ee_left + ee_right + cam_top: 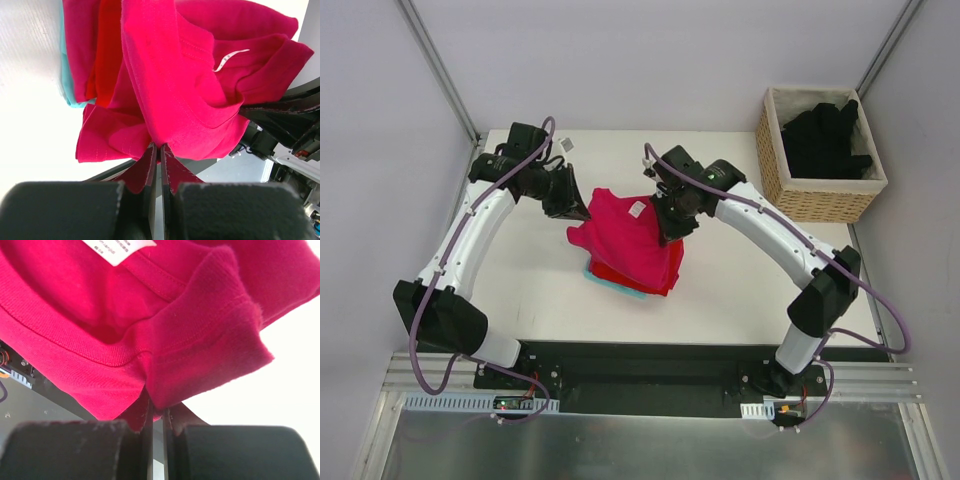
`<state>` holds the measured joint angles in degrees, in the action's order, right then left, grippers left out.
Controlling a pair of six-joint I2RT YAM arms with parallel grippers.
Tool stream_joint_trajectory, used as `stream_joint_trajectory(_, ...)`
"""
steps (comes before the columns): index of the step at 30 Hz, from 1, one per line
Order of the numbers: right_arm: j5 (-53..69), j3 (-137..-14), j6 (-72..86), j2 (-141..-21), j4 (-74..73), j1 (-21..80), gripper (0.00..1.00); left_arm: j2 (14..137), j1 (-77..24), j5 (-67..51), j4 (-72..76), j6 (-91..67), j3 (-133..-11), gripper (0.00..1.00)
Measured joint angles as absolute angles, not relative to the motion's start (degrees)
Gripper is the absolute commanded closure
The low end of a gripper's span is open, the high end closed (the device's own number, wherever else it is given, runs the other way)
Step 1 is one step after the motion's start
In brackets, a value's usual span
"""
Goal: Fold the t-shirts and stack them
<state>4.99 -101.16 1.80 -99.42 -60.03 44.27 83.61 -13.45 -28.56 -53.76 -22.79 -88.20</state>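
A magenta-pink t-shirt [625, 235] with a small white label [636, 209] hangs bunched between my two grippers over the middle of the table. My left gripper [577, 211] is shut on its left edge, the cloth [170, 90] pinched at the tips [159, 148]. On the shirt's right side, by the collar [165, 335], my right gripper [668, 225] is shut on the cloth, which is caught at its tips [156, 407]. Under the held shirt lies a stack: a brighter red t-shirt [630, 279] over a teal one [605, 281]. Black t-shirts [823, 140] fill the basket.
A woven wicker basket [817, 197] stands at the table's back right corner. White walls close in at the left and back.
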Motion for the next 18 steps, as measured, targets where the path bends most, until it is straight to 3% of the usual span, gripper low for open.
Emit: stream_joint_trajectory(18, 5.34, -84.82, 8.97, -89.65, -52.51, 43.48, 0.99, 84.07, -13.58, -32.49, -53.91, -23.2, -84.38, 1.0)
